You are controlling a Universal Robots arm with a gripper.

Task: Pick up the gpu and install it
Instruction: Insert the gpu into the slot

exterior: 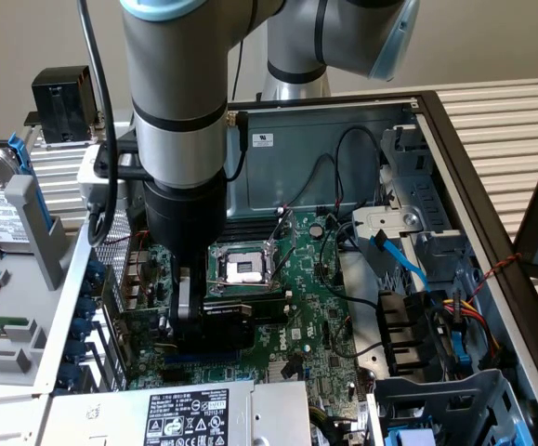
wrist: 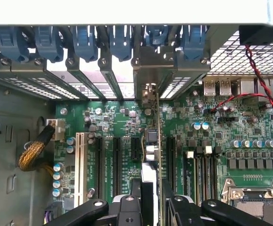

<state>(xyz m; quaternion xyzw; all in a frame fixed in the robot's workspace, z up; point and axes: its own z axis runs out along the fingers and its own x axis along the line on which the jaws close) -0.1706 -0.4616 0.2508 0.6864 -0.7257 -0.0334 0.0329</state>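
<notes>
The gpu (exterior: 233, 321), a short card with a black shroud, stands on edge low over the green motherboard (exterior: 320, 307) inside the open computer case. My gripper (exterior: 187, 321) is shut on it from above. In the wrist view the gpu (wrist: 151, 141) appears edge-on between my black fingers (wrist: 127, 207), in line with the black expansion slots. Its metal end bracket (wrist: 148, 70) meets the rear slot openings of the case. Whether the card's edge sits fully in a slot I cannot tell.
The CPU socket (exterior: 241, 268) lies just behind the card. Blue slot latches (wrist: 84, 40) line the case's rear wall. A power supply (exterior: 199, 413) is in front, drive bays and cables (exterior: 436, 334) at the exterior view's right. A red-black wire (wrist: 263, 89) crosses near the ports.
</notes>
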